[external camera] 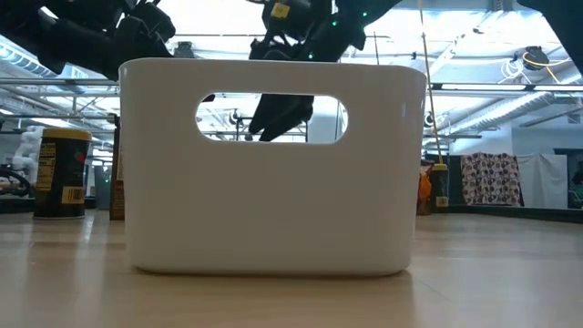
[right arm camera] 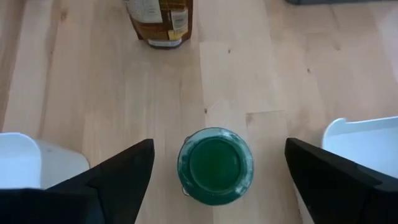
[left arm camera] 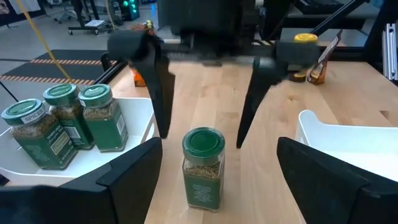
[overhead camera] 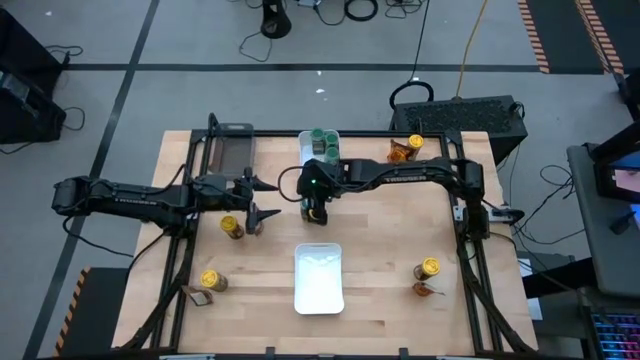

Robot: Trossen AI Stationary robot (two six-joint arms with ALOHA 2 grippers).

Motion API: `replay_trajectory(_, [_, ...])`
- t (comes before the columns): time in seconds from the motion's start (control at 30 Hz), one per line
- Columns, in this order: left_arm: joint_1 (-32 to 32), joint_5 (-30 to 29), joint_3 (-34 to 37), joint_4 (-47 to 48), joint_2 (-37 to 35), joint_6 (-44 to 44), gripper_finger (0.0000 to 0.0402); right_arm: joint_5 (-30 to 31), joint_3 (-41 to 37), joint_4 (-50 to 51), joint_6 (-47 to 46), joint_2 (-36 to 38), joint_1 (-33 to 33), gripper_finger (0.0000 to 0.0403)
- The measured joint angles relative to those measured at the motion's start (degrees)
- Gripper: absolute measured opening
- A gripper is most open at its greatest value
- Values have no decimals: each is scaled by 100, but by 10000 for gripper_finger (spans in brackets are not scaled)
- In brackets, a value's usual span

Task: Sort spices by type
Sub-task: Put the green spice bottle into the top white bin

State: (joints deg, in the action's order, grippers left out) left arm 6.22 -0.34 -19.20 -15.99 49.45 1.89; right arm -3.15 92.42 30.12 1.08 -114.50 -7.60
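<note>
A green-lidded jar [left arm camera: 203,167] stands upright on its base on the wood table between two white bins. My right gripper [right arm camera: 219,145] hangs above it, open and pointing down, with one finger on each side of the lid [right arm camera: 215,165] and clear of it. My left gripper [overhead camera: 268,200] is open, held level just left of that jar and facing it. A yellow-lidded jar [overhead camera: 232,227] stands near the left gripper. Three green-lidded jars [left arm camera: 62,121] stand in the far white bin [overhead camera: 320,150]. Other yellow-lidded jars [overhead camera: 209,280] [overhead camera: 430,268] [overhead camera: 415,143] stand toward the corners, each with a brown-orange packet [overhead camera: 197,296] [overhead camera: 425,290] [overhead camera: 400,153] beside it.
A white bin [overhead camera: 319,278] sits at the near middle of the table and fills the low view [external camera: 273,164]. A dark grey tray [overhead camera: 232,150] lies at the far left. Bare wood shows between the bins and the corner items.
</note>
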Motion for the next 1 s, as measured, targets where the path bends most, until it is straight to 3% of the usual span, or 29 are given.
replay_trajectory(0.6, [0, 2, -4, 66, 0, 0, 322, 38, -7, -169, 2, -338, 42, 341])
replay_trajectory(1.0, [1, 0, -4, 66, 0, 0, 322, 185, -7, -132, 24, -336, 32, 232])
